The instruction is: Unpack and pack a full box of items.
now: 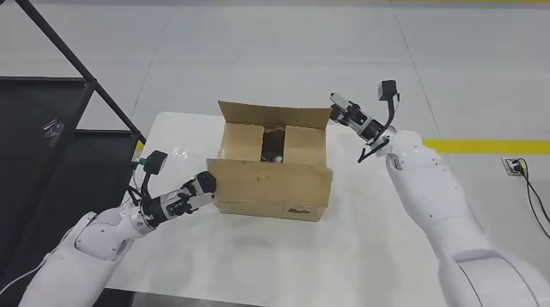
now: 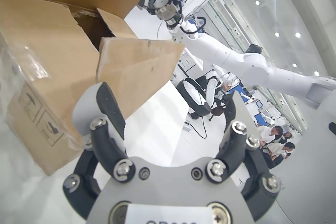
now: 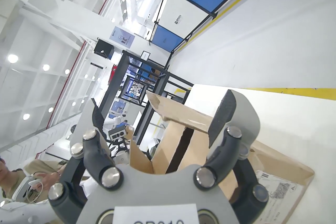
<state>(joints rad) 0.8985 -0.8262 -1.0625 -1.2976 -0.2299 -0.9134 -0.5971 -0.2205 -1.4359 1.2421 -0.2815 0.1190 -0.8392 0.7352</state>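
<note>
An open cardboard box stands in the middle of the white table, and a dark item shows inside it. My left gripper is at the box's front left corner. It is open, with a raised box flap just beyond its fingertips. My right gripper is at the right end of the back flap. It is open too, and that flap lies beyond its fingertips, partly hidden behind one finger.
A clear plastic bag lies on the table left of the box. A black frame with dark panels stands off the table's left side. The table's front half is bare white surface.
</note>
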